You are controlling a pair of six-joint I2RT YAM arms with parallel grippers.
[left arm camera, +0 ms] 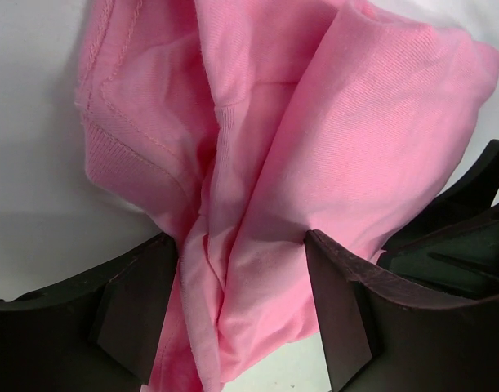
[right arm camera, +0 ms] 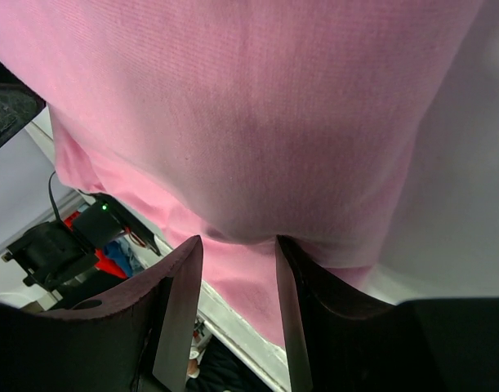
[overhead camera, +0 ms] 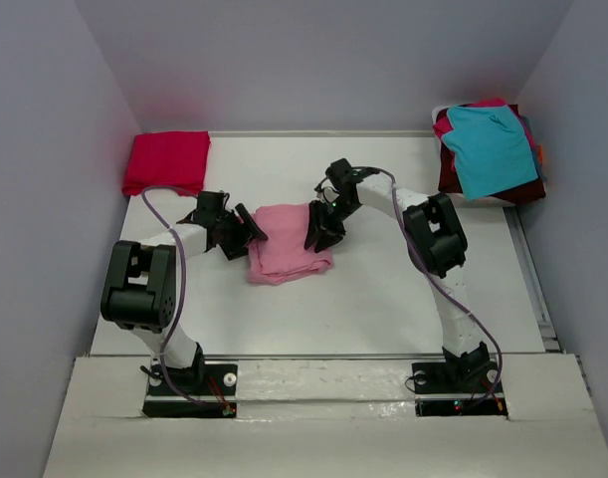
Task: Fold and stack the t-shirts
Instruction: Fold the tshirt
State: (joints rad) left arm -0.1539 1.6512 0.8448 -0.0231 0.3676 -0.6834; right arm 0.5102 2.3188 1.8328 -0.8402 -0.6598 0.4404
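While the pink t-shirt [overhead camera: 289,254] lies rumpled and only part-folded at the middle of the counter [overhead camera: 383,309], most of the risk gathers around it. The folded crimson t-shirt [overhead camera: 166,161] sits at the far left corner, well apart, and looks safe. The left claw [overhead camera: 246,231] stands at the pink shirt's left edge, jaws wide around a loose bunch of cloth that seems unpinched; if it draws off with a fold snagged on a finger, the fold would drag open; if it closes here, it would likely seize several layers and crumple them. The right claw [overhead camera: 318,231] meets the shirt's right edge, jaws part-way apart; whether they hold cloth I cannot tell. A pull from that side alone could slide the whole shirt across the counter instead of folding it. The teal t-shirt [overhead camera: 493,149] tops the maroon t-shirt [overhead camera: 451,179] in a loose heap at the far right corner; a sweeping right arm could knock it askew.
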